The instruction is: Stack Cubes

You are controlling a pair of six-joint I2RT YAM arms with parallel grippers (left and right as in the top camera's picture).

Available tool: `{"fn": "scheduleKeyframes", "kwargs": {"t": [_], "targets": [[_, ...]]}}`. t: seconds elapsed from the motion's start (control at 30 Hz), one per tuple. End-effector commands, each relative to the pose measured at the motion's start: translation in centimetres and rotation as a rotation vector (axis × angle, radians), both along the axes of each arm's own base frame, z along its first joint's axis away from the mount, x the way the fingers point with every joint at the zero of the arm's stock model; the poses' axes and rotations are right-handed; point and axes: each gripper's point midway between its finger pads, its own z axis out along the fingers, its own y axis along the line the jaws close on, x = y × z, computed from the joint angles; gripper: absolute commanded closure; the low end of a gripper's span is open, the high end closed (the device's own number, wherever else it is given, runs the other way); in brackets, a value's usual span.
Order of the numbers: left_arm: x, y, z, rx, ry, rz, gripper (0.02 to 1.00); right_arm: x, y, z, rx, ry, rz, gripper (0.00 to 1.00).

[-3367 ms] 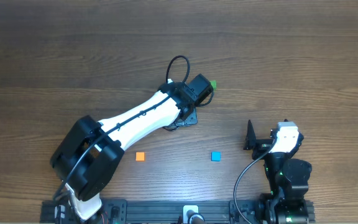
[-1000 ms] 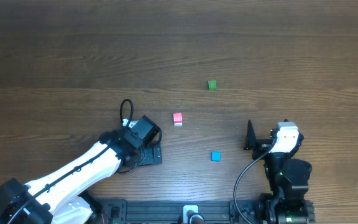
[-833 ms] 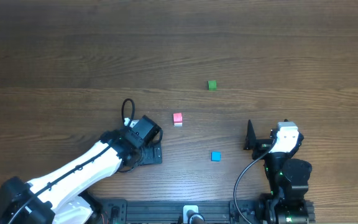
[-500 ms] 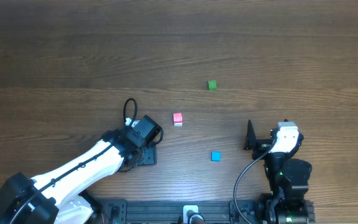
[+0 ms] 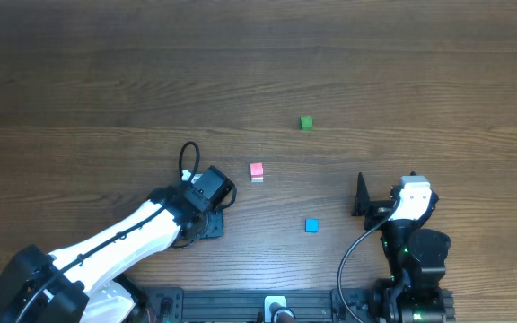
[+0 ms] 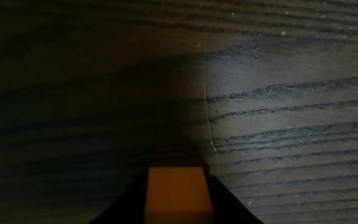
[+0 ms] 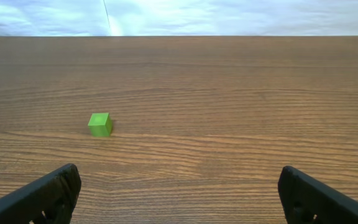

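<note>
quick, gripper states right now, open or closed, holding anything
Left gripper: closed on the orange cube.
Right gripper: open, fingers wide apart, holding nothing.

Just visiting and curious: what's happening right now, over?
Left gripper shut on orange cube, down at table. Right gripper open, parked. Pink cube on white cube nearby, way clear.

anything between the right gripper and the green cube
Nothing: in the right wrist view, only bare wooden table lies between the right gripper and the green cube.
</note>
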Motion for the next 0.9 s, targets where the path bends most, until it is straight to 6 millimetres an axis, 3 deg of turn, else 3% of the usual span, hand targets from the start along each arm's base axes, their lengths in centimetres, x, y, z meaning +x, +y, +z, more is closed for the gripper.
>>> {"fn": "scheduleKeyframes", "kwargs": {"t": [0.03,0.23,0.37,0.5,0.6,0.77,0.9], "targets": [[-0.2,0.2,-0.3,0.012,0.007,-0.006,0.766,0.0,0.0,-0.2,-0.003,0.000,0.003,0.007],[0.7,-0.6,1.1,0.001,-0.005,0.003,0.875,0.0,0.0,-0.2,-0.002,0.000,0.003,0.009],[3.6,-2.3,5.4,-0.013,-0.062,0.037,0.956,0.0,0.0,-0.2,-0.003,0.000,0.003,0.007],[6.6,-4.8,9.3,-0.044,-0.101,0.039,0.978,0.0,0.0,-0.2,-0.002,0.000,0.003,0.007],[8.7,-6.6,11.2,-0.054,-0.110,0.037,0.980,0.0,0.0,-0.2,-0.002,0.000,0.003,0.007],[10.6,-9.4,11.3,-0.043,-0.094,0.015,0.980,0.0,0.0,-0.2,-0.002,0.000,0.003,0.007],[11.5,-11.2,9.9,-0.023,-0.070,-0.006,0.980,0.0,0.0,-0.2,-0.002,0.000,0.003,0.009]]}}
